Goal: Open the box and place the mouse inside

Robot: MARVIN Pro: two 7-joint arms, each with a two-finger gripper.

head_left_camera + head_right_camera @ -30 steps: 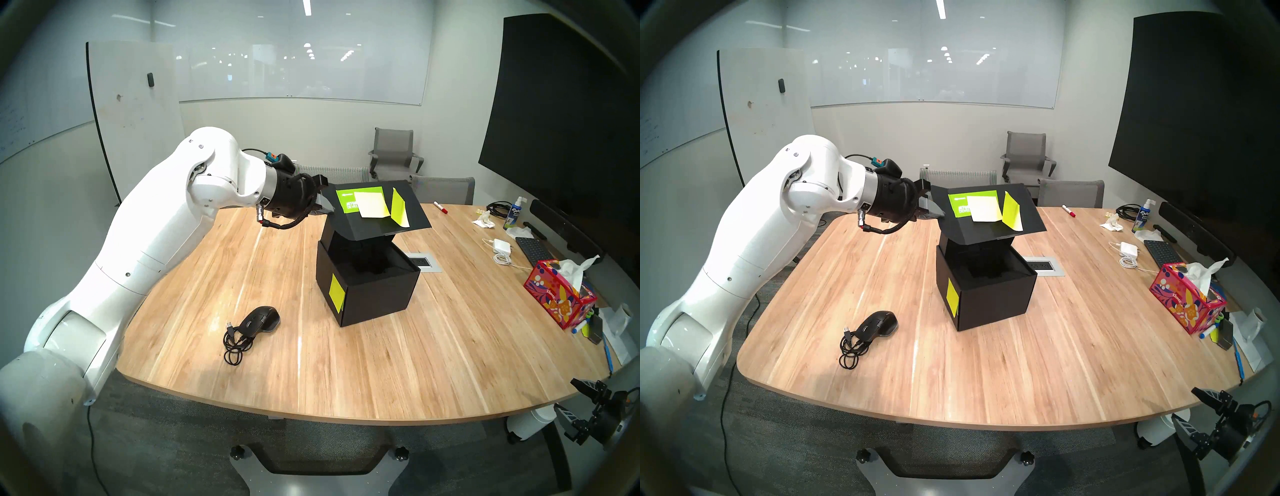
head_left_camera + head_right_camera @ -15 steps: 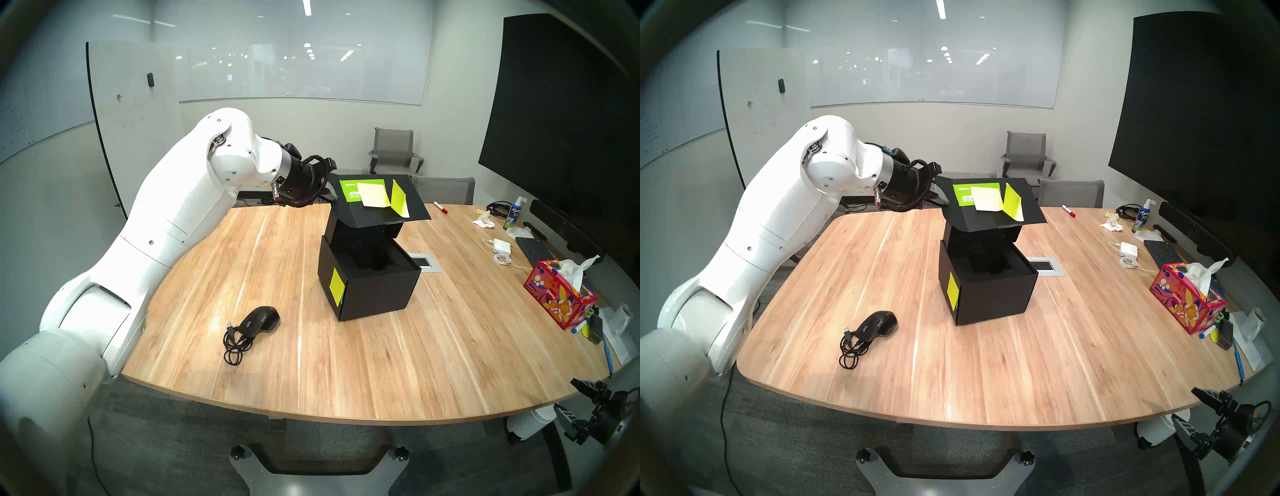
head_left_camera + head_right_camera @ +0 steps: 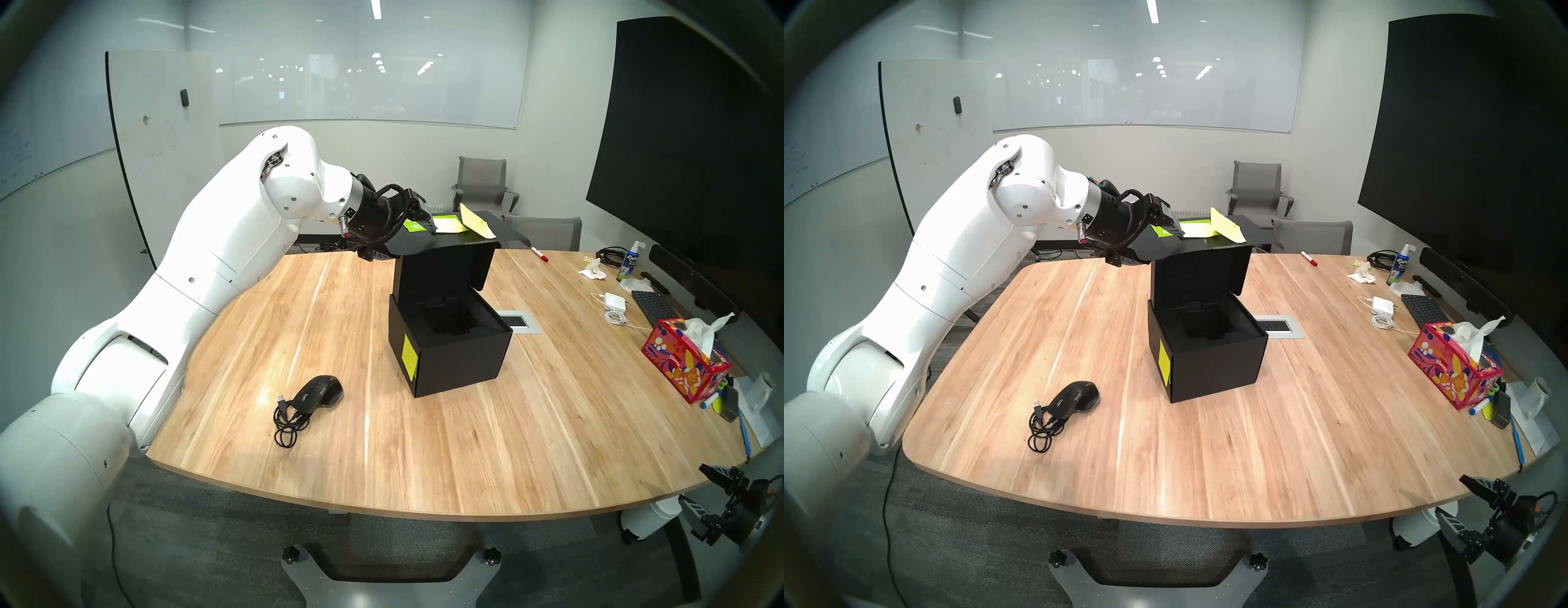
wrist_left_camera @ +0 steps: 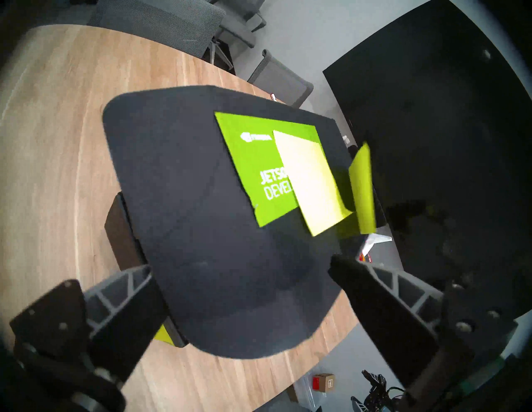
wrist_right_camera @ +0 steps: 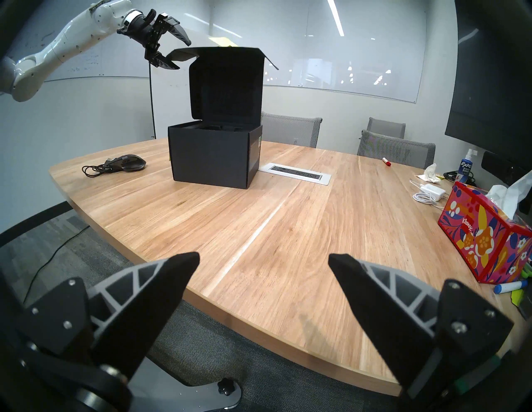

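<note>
Standing on the wooden table (image 3: pixel 488 446), the box (image 3: pixel 458 361) was already open: its lid (image 5: pixel 227 83) rose upright from the far edge, with the front flap bent level at the top toward the left. The opening step looked all but done. The left gripper (image 5: pixel 172 43) hung at that flap's left edge with its jaws spread wide, one finger above the flap and one below, gripping nothing as far as could be seen. The right gripper (image 5: pixel 263 261) waited off the table's near right corner, jaws wide and empty.

Inside the box sat only a black moulded insert (image 3: pixel 449 325) with a deep square well; nothing lay in it. The red tissue box (image 3: pixel 683 365) at the far right held white tissue.

The mouse (image 3: pixel 318 392) lay on the table near and left of the box, well apart from it, its coiled cable (image 3: pixel 288 422) just beside it. My judgement: the next move calls for drawing the left gripper clear without knocking the lid shut, then grasping the mouse and minding the trailing cable.
</note>
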